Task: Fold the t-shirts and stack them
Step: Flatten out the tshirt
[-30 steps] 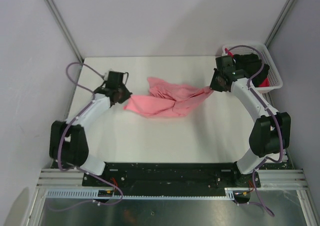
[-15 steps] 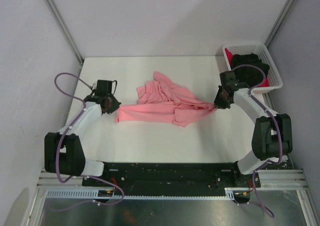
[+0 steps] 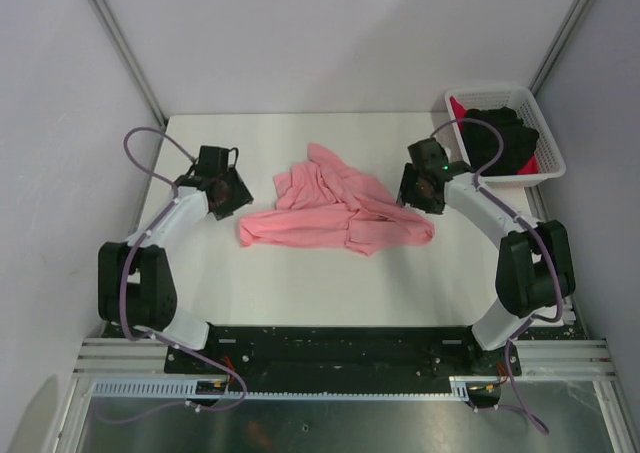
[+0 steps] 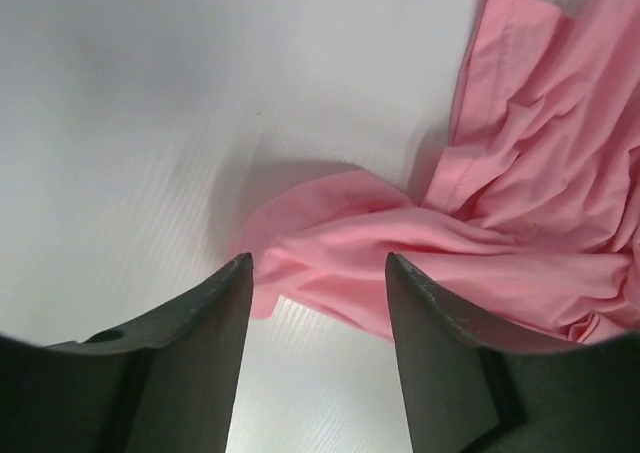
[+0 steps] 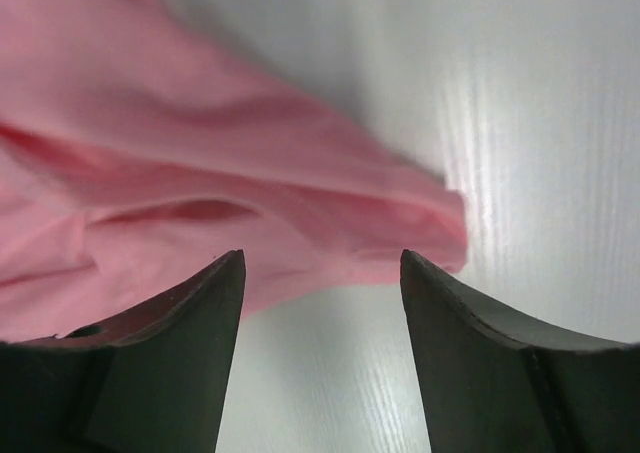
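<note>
The crumpled salmon-pink cloth t-shirt (image 3: 330, 218) lies on the white bench (image 3: 300, 283) with its long axis running between the hands, one end just ahead of the spread, empty left hand (image 3: 231, 195), the other beneath the spread, empty right hand (image 3: 413, 189).

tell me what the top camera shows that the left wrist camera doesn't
Only the top view: both arms, the right hand, and the basket with a black shirt and a red shirt. Only the left wrist view: a close look at the left hand, its fingers apart, holding nothing, framing the crumpled end of the pink shirt. Both: the pink shirt on the white table.
</note>
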